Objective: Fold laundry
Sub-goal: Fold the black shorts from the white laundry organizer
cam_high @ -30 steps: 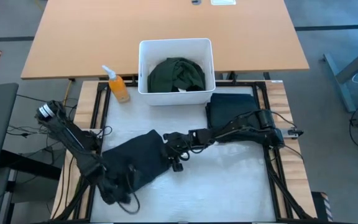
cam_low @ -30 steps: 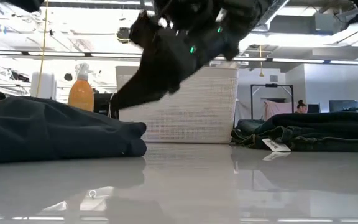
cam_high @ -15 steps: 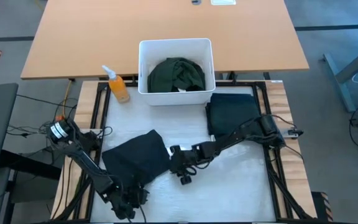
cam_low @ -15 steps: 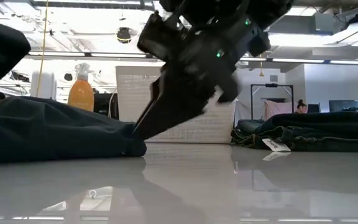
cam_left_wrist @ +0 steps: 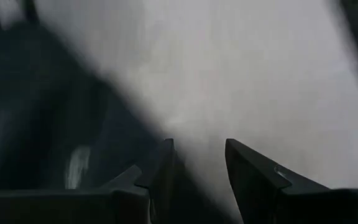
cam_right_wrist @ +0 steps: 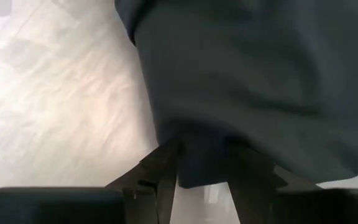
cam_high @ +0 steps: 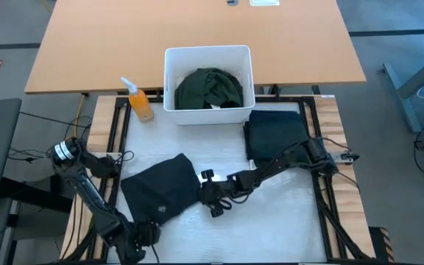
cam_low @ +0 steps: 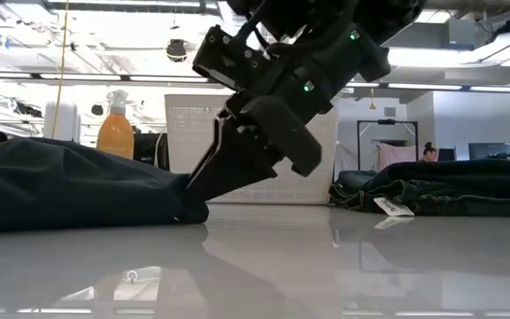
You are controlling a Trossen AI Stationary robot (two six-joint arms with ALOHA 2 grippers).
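We see the right pincer (cam_high: 206,193) low at the middle of the worktop (cam_high: 285,213), its two fingers (cam_right_wrist: 166,168) pinching the right edge of the black shirt (cam_high: 162,190); in the right wrist view the cloth hem sits between the fingertips. The right arm (cam_high: 285,158) stretches out long from the right edge of the worktop, sloping down to the cloth, and in the low view the pincer points steeply downward onto the garment's fold. The black shirt lies folded in a roughly square bundle on the front left part of the worktop.

The left pincer (cam_high: 140,234) hangs at the front left corner, just off the shirt's near edge, fingers (cam_left_wrist: 247,174) spread and holding nothing, its arm (cam_high: 87,188) bent along the left edge.

A folded dark garment (cam_high: 274,132) rests at the back right. A green garment (cam_high: 209,88) lies in the white bin (cam_high: 169,73) at the back edge, beside an orange spray bottle (cam_high: 140,103).
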